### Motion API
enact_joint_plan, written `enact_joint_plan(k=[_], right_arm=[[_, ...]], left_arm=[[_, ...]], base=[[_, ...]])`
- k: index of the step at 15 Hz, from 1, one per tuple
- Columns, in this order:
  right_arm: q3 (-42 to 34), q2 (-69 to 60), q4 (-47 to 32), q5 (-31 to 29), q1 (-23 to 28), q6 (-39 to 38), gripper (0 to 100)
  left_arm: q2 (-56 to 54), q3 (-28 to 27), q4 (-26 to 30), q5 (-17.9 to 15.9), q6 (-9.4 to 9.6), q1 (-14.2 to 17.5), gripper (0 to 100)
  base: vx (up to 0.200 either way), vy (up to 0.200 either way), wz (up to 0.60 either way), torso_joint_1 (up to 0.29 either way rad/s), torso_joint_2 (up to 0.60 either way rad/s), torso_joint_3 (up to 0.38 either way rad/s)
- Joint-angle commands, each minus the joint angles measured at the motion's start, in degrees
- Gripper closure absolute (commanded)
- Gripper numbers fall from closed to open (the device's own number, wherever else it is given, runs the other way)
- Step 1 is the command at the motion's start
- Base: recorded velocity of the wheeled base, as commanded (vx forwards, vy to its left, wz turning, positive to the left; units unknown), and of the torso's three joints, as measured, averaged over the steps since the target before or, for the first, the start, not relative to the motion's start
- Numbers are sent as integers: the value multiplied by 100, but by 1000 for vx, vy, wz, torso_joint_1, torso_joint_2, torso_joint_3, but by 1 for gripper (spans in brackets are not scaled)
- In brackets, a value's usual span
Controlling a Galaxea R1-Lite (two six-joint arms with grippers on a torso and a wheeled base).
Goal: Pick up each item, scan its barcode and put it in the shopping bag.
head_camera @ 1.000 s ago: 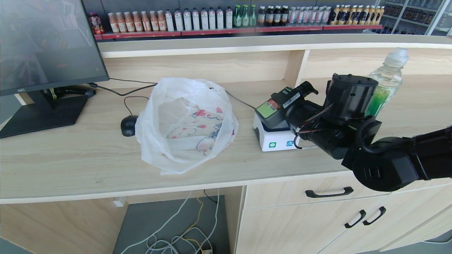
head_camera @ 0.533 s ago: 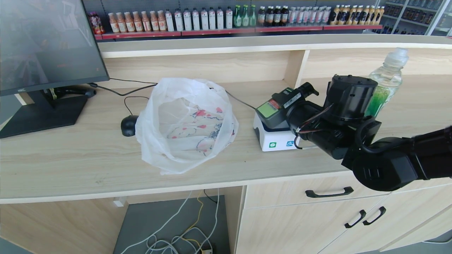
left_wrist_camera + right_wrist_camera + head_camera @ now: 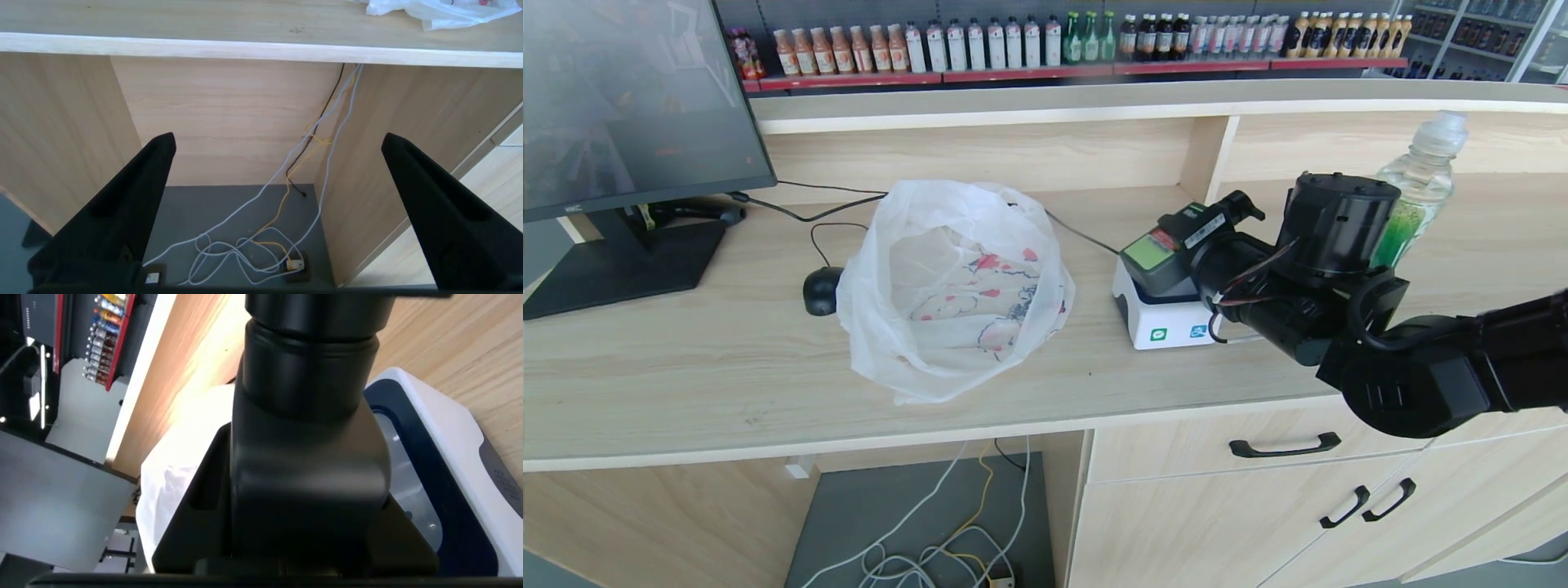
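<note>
Light wood counter (image 3: 727, 359), drawers (image 3: 1176, 449) with black handles, bottle-lined shelf (image 3: 1013, 75) behind, cables (image 3: 913, 541) on grey floor (image 3: 849, 506)

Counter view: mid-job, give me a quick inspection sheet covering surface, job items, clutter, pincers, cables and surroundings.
Surface: wooden counter, no spills seen.
Job's things: shopping bag open, mid-counter; dark item with a green label held over the white scanner, contact cannot be told; clear bottle upright behind the right arm.
Clutter: monitor; mouse beside the bag.
Pincers: right pincer shut on the dark item; left pincer open, empty, about level with the counter top.
Cables: black leads behind the bag; white and yellow wires loose under the counter.
Surroundings: shelves of bottles behind; drawers below.
</note>
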State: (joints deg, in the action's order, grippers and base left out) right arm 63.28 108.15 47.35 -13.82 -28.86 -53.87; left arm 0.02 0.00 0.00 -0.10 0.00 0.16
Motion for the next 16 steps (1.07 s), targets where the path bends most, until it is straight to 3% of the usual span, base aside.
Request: enact_joint_plan(k=[1, 8, 11, 16], right_arm=[[9, -31, 2, -24, 3, 8, 100], [26, -444, 90, -156, -50, 281, 100], [-18, -480, 1066, -156, -103, 843, 100], [-26, -418, 2358, -121, -446, 2443, 100]], left_arm=[[-2, 0, 0, 1, 0, 2, 0], [-2, 0, 0, 1, 0, 2, 0], [-2, 0, 0, 1, 0, 2, 0], [-2, 0, 0, 1, 0, 2, 0]], base=[[0, 0, 0, 0, 0, 0], [0, 0, 0, 0, 0, 0], [0, 0, 0, 0, 0, 0], [0, 0, 0, 0, 0, 0]])
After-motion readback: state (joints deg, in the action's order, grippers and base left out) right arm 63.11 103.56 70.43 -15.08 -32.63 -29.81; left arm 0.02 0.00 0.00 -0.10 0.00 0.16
